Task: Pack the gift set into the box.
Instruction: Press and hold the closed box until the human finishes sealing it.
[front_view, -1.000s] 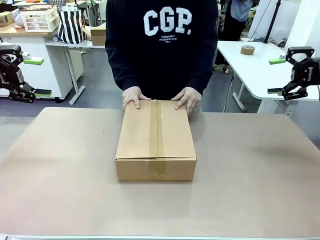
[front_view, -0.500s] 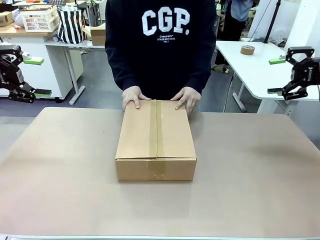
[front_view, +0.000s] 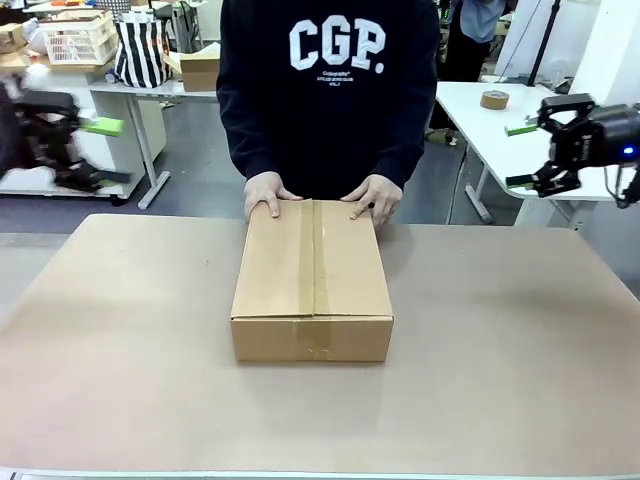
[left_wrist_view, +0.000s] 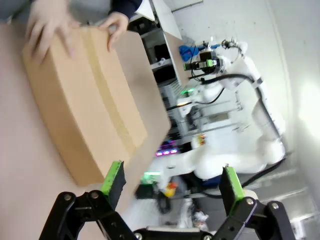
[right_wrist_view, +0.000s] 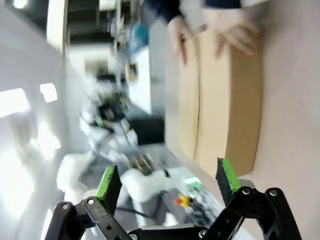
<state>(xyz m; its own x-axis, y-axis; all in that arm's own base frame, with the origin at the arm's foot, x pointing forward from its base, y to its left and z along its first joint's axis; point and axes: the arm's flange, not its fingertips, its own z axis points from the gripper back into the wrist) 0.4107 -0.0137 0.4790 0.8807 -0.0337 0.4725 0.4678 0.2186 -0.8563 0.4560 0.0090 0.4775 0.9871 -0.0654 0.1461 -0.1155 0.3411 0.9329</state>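
The box (front_view: 312, 275) sits in the middle of the counter (front_view: 520, 350), flaps shut, with tape along the top. The person rests one hand (front_view: 268, 195) and the other hand (front_view: 375, 197) on its far edge, likely to stop it sliding. The left jaws and right jaws hang high at the sides, wide open and holding nothing, likely to leave the person room. The gift set may be inside; I cannot tell.
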